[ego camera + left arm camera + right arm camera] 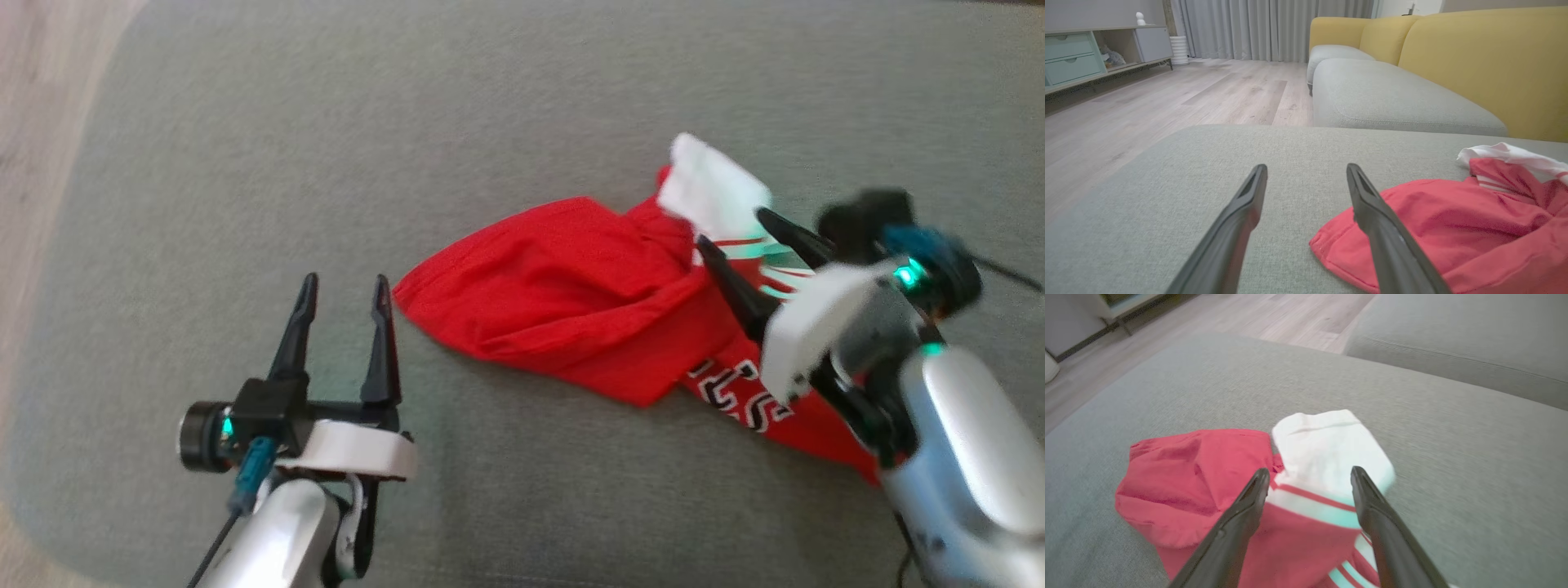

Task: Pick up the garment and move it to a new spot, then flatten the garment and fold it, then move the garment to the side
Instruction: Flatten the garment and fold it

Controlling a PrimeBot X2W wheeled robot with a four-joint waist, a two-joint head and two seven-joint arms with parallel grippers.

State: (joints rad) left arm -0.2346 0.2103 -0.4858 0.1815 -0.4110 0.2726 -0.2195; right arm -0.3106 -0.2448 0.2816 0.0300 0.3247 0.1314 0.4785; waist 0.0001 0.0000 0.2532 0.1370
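- The left gripper [344,282] has its two dark fingers spread wide with nothing between them. It hovers over bare grey fabric, fingertips pointing toward the far edge of the cushion [245,163].
- Its right-hand finger [1372,212] sits just beside the nearest rounded hem of the garment [571,286]. It does not touch the cloth.
- The right gripper [732,226] is also fully spread and has hold of nothing. Its fingers are angled toward the far left and hang over the garment's striped band [1310,506]. The picture is blurred here.
- In the right wrist view, the white flap [1327,449] lies just past the fingertips, and red cloth lies under and to the left of them.
- The garment is red and lies crumpled on the right half of the cushion, well apart from the left edge. The white flap is its far end, and black-and-white lettering [739,396] shows on the near end beside the right wrist.
- Beyond the left edge runs a pale wood floor [1167,94].
- Across a gap past the far edge is another grey seat [1392,94] with a yellow backrest [1474,61].
- Grey curtains [1269,28] and a low sideboard [1069,57] stand at the far side of the room.
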